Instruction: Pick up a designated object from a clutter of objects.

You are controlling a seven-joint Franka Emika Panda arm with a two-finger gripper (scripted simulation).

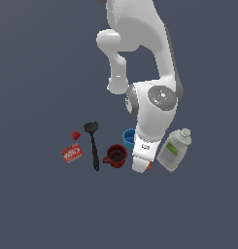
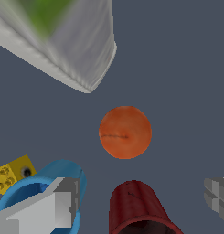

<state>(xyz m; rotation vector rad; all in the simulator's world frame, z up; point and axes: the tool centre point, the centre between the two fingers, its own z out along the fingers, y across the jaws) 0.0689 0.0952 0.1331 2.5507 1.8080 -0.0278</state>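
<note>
The orange ball (image 2: 125,132) lies on the dark floor, centred in the wrist view and apart from its neighbours. My gripper (image 2: 141,197) hovers above it, open, with one grey finger (image 2: 54,205) over the blue cup and the other finger (image 2: 217,196) at the frame's edge; nothing sits between them. In the exterior view the white hand (image 1: 142,163) covers the ball, leaving only an orange sliver (image 1: 148,167) showing. The clutter surrounds it: dark red mug (image 1: 116,156), blue cup (image 1: 128,137) and white bottle (image 1: 174,150).
A black spatula (image 1: 93,143), a tiny strawberry (image 1: 76,135) and a red box (image 1: 72,153) lie toward the exterior view's left. In the wrist view the bottle (image 2: 63,41), red mug (image 2: 136,205), blue cup (image 2: 22,192) and a yellow block (image 2: 13,172) ring the ball.
</note>
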